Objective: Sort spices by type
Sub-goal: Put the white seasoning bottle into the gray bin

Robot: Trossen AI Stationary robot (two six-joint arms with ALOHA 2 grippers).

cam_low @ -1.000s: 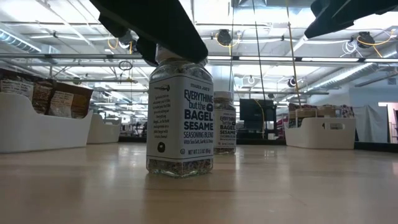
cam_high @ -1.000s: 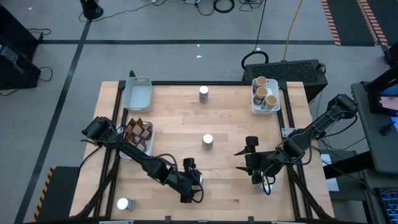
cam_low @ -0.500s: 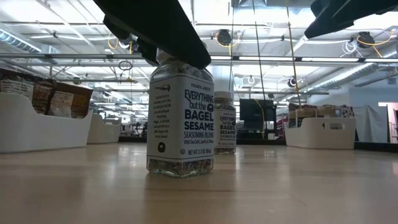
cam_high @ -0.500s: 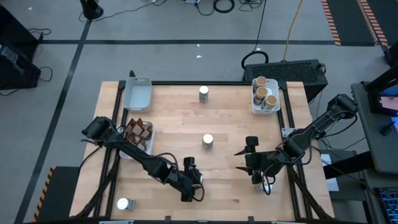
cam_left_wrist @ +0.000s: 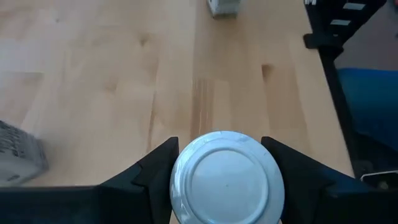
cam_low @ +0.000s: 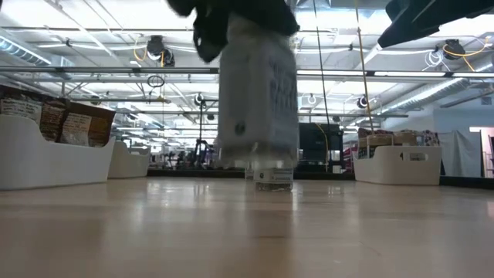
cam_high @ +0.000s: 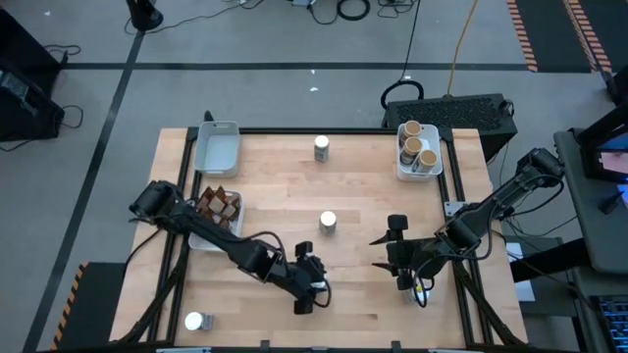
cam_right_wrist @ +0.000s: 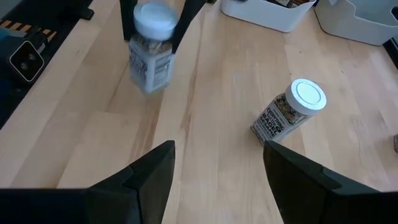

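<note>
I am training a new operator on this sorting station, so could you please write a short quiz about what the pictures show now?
1. True or false: the left gripper holds a white-lidded jar clear of the table.
2. What fills the tray on the right arm's side? A brown packets; B cork-topped jars; C nothing.
3. How many other white-lidded jars stand free on the table?
Key: 1 true; 2 B; 3 three.

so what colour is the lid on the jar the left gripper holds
White, clearest in the left wrist view: lid.
</note>
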